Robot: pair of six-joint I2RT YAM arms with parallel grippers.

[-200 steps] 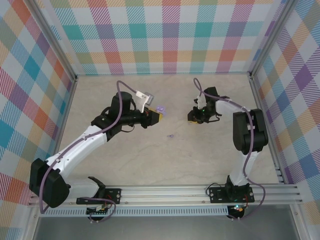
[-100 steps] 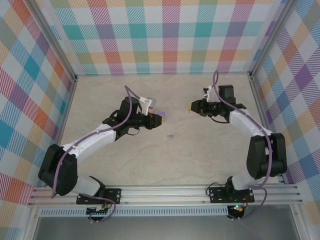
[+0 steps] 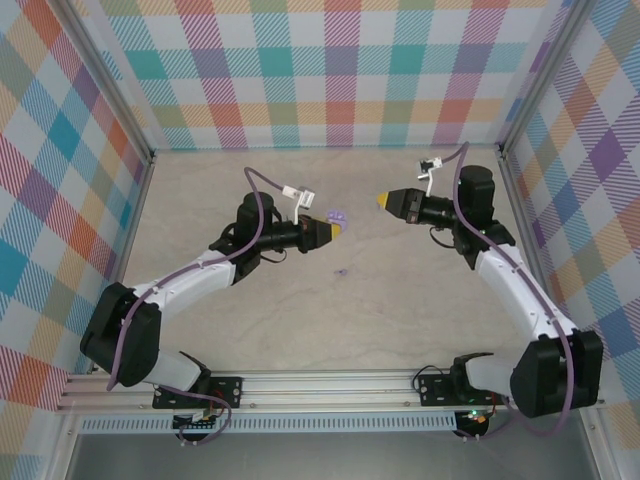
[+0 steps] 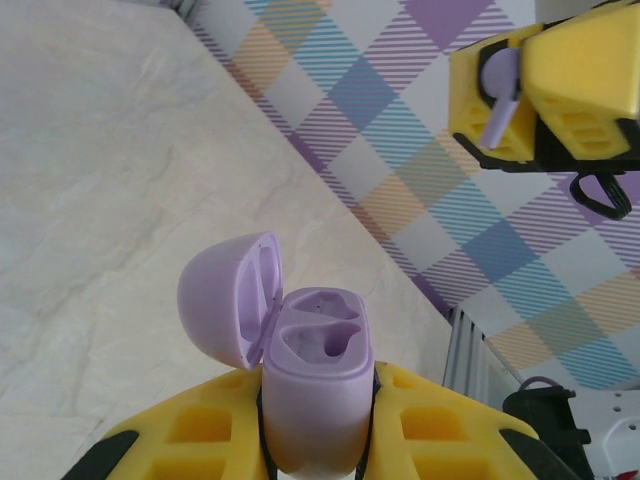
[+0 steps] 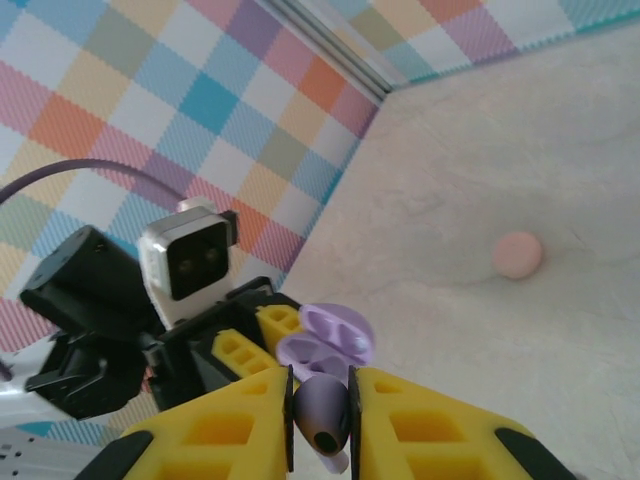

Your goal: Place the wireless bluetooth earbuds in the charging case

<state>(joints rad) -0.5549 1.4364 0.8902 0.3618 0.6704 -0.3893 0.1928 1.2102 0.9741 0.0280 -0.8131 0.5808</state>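
Setting: a beige, stone-patterned table with plaid walls on three sides.
Left fingers: yellow, pressed against both sides of a lilac case, which stands upright between them.
Case: the lid is swung open to one side, and two wells in the body face up.
Left gripper: held above the middle of the table, pointing right toward the other arm.
Right fingers: yellow, clamped on a lilac earbud, whose dark-tipped end faces the wrist camera.
Right gripper: raised and pointing left, tip to tip with the left gripper, with a gap between them.
Earbud and case: not touching. In the right wrist view the open case sits just beyond the held earbud.
Loose earbud: a tiny lilac bit lying on the table, nearer the bases than either gripper.
Pink piece: small, round and pale, lying alone on the table beyond the grippers.
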